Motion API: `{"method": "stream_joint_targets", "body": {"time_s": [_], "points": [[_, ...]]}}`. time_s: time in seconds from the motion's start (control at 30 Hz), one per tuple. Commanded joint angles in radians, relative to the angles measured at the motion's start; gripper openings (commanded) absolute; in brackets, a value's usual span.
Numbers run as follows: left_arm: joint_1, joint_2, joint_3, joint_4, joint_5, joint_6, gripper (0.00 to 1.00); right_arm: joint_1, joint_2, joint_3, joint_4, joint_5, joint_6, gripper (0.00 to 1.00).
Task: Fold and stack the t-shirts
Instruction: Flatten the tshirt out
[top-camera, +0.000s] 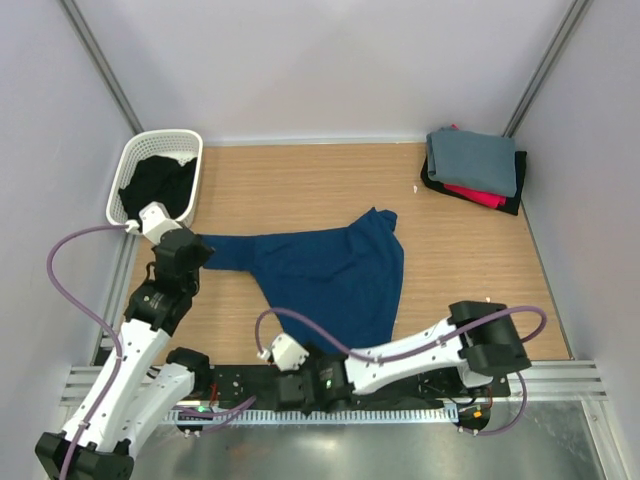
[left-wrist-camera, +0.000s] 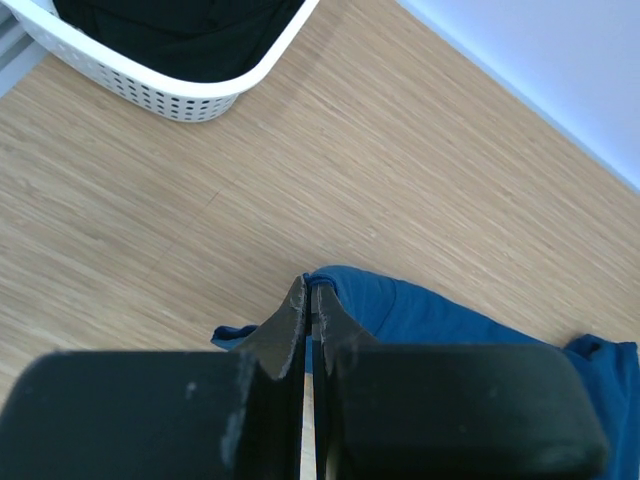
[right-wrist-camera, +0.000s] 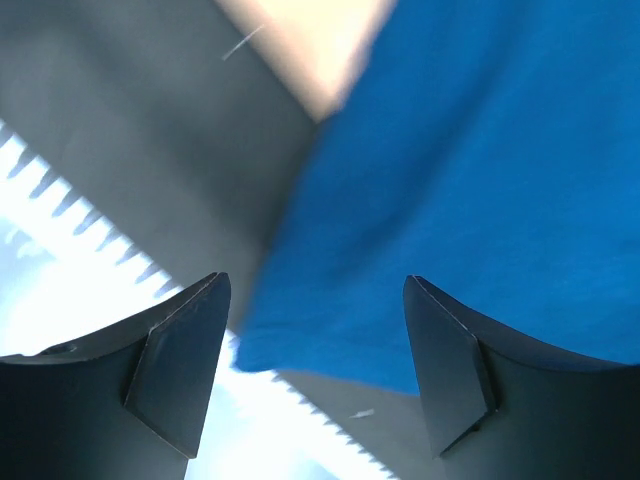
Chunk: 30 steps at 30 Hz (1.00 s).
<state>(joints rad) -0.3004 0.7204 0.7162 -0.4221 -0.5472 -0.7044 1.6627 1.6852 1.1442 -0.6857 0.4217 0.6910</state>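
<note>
**Navy tee** (top-camera: 330, 275) (left-wrist-camera: 440, 320) (right-wrist-camera: 480, 180): unfolded, lying mid-table (top-camera: 300, 180) as a rough triangle. A narrow strip extends left. A small flap points toward the far edge. The broad lower part reaches the near edge. The surface is plain blue with soft wrinkles and mostly flat. The tip of the left strip is lifted and pinched in the left gripper (top-camera: 205, 245) (left-wrist-camera: 308, 300), whose jaws are closed on it.

**Folded stack**: sits in the far right corner, well apart from the navy tee.
- Grey tee (top-camera: 472, 160): on top, folded to a rectangle.
- Red tee (top-camera: 478, 194): beneath it, with only its near edge showing.
- Black tee (top-camera: 508, 206): at the bottom, showing along the near and right sides.
</note>
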Motion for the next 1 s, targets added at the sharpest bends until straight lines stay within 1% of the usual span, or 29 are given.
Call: {"method": "stream_joint_targets", "body": {"time_s": [0.0, 0.07, 0.13, 0.2, 0.33, 0.43, 0.57, 0.6, 0.63, 0.73, 0.83, 0.9, 0.93, 0.97], "points": [[0.006, -0.061, -0.009, 0.04, 0.004, -0.017, 0.0, 0.098, 0.065, 0.092, -0.044, 0.094, 0.133, 0.76], [0.007, -0.085, -0.017, 0.036, 0.0, -0.017, 0.0, 0.141, 0.129, 0.129, -0.06, 0.088, 0.162, 0.76], [0.007, -0.108, -0.018, 0.034, 0.003, -0.018, 0.0, 0.158, 0.184, 0.153, -0.09, 0.089, 0.185, 0.75], [0.007, -0.113, -0.015, 0.028, 0.004, -0.015, 0.0, 0.173, 0.209, 0.173, -0.112, 0.097, 0.206, 0.73], [0.006, -0.114, -0.014, 0.019, 0.009, -0.017, 0.0, 0.175, 0.214, 0.163, -0.129, 0.12, 0.222, 0.72], [0.007, -0.128, -0.021, 0.019, -0.003, -0.02, 0.0, 0.175, 0.211, 0.157, -0.146, 0.12, 0.245, 0.68], [0.007, -0.134, -0.023, 0.017, -0.011, -0.02, 0.0, 0.174, 0.186, 0.108, -0.173, 0.118, 0.289, 0.67], [0.006, -0.136, -0.023, 0.016, -0.013, -0.02, 0.0, 0.172, 0.179, 0.095, -0.173, 0.117, 0.294, 0.65], [0.007, -0.131, -0.023, 0.017, -0.011, -0.02, 0.0, 0.17, 0.171, 0.083, -0.172, 0.111, 0.304, 0.59], [0.006, -0.125, -0.024, 0.019, -0.017, -0.02, 0.0, 0.17, 0.16, 0.081, -0.167, 0.089, 0.309, 0.52], [0.006, -0.115, -0.023, 0.019, -0.028, -0.017, 0.0, 0.17, 0.156, 0.055, -0.166, 0.078, 0.317, 0.51], [0.006, -0.102, -0.02, 0.019, -0.03, -0.014, 0.0, 0.17, 0.15, 0.031, -0.166, 0.075, 0.312, 0.43], [0.006, -0.099, -0.017, 0.017, -0.028, -0.014, 0.0, 0.169, 0.136, 0.023, -0.166, 0.084, 0.309, 0.33], [0.006, -0.093, -0.015, 0.017, -0.03, -0.012, 0.0, 0.166, 0.124, 0.023, -0.166, 0.091, 0.309, 0.26]]}}
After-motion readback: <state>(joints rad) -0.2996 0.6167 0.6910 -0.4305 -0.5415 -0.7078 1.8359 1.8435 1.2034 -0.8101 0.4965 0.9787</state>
